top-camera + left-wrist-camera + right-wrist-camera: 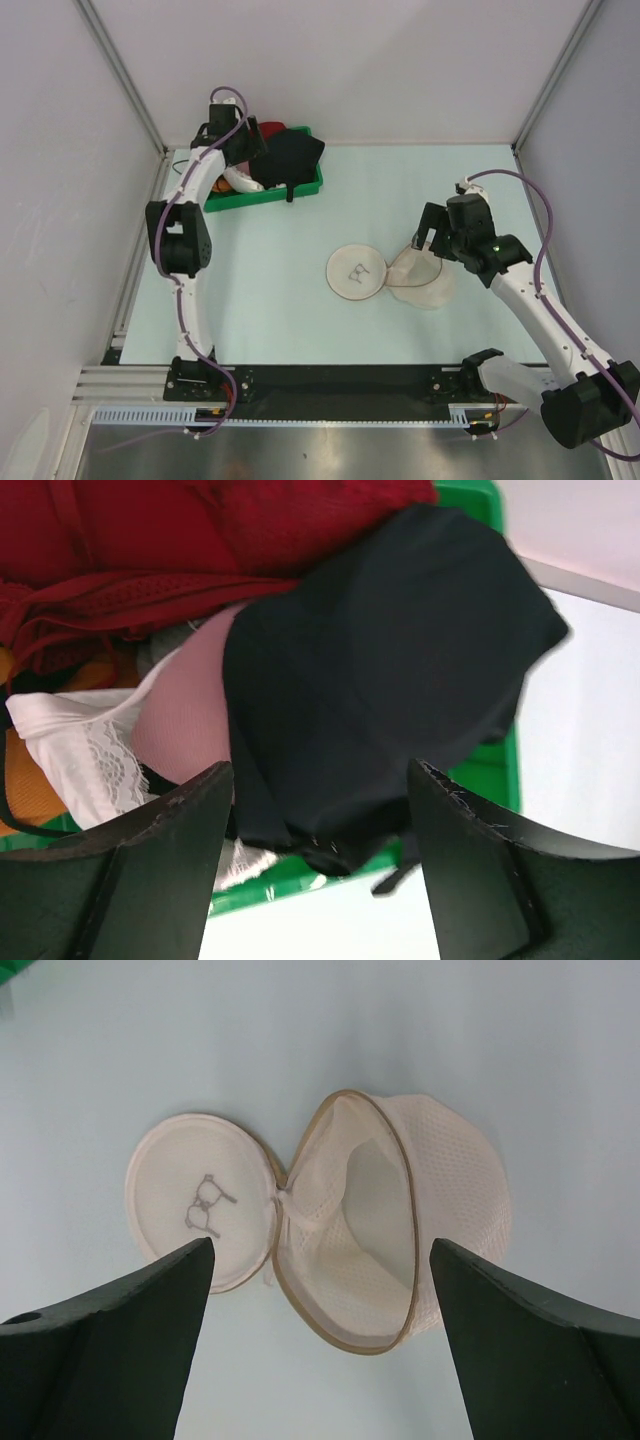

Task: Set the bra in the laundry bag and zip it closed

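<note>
Top view: your pale green table sits between white walls. The green bin at 11 o'clock holds the bra. The laundry bag lies unzipped near centre, its lid flopped toward 9.
Left wrist: left gripper jaws apart over the bra.
Right wrist: right gripper jaws apart above the bag.

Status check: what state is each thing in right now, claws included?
bra: lying in the bin on top of other bras, not gripped.
bin: holding the heap of bras.
bag: unzipped, mouth gaping, empty.
lid: flipped open, flat beside the bag.
left claw: open, over the bra.
right claw: open, above the bag.
</note>
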Robot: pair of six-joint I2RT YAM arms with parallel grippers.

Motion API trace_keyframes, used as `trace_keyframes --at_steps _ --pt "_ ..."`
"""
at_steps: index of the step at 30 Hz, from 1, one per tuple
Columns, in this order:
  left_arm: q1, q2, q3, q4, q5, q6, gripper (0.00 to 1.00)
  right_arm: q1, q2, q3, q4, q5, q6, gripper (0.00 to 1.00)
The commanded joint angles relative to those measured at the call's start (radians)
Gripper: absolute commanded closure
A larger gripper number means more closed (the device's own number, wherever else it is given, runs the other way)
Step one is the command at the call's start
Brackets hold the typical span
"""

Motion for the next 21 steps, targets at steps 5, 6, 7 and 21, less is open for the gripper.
trace_keyframes --at_steps 5,6,7,21 --pt "-0.013 0.100 0.120 0.070 -0.113 -0.016 0.23 0.012 -0.023 0.024 -0.013 -0.044 0.010 0.05" --pt "-0.013 0.110 0.123 0.074 -0.113 -0.019 0.22 0.012 -0.024 0.021 -0.011 -0.048 0.007 0.05" --pt "-0.013 0.129 0.134 0.079 -0.113 -0.019 0.22 0.015 -0.024 0.019 -0.010 -0.054 0.007 0.05" --pt "-0.013 0.112 0.181 0.103 0.003 -0.015 0.91 0.019 -0.065 0.030 -0.042 -0.067 0.008 0.05"
